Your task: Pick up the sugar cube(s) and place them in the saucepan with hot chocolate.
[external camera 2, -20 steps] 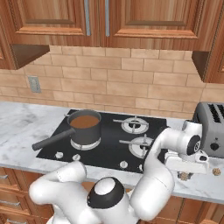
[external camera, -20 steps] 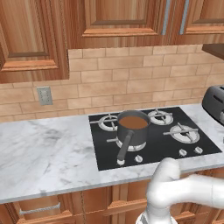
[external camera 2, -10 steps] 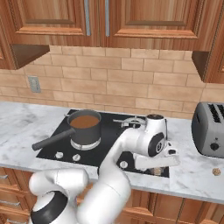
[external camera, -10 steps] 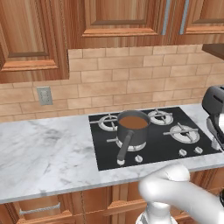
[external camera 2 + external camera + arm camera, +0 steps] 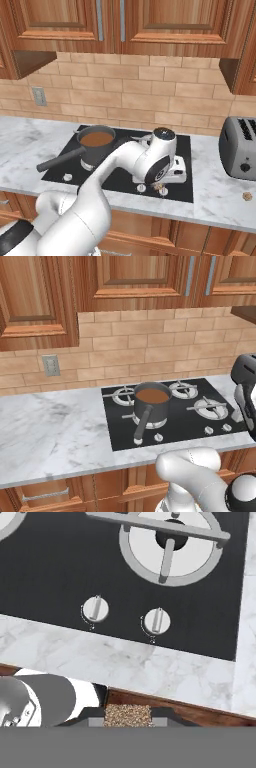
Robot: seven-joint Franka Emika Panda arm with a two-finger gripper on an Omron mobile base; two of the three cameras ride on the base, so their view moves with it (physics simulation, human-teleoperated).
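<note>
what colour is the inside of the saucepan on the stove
Brown: the saucepan is dark grey metal with brown liquid inside, clearest in the left base view.

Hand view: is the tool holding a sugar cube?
Yes, a speckled brown sugar cube sits clamped between the dark fingertips of the tool, above the stove's knobs.

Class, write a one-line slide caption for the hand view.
Gripper clamps a brown sugar cube above two stove knobs.

No legible text, label, brand, number or sign appears on any surface. The black cooktop carries small white marks beside the knobs, too faint and small to read as characters.
</note>
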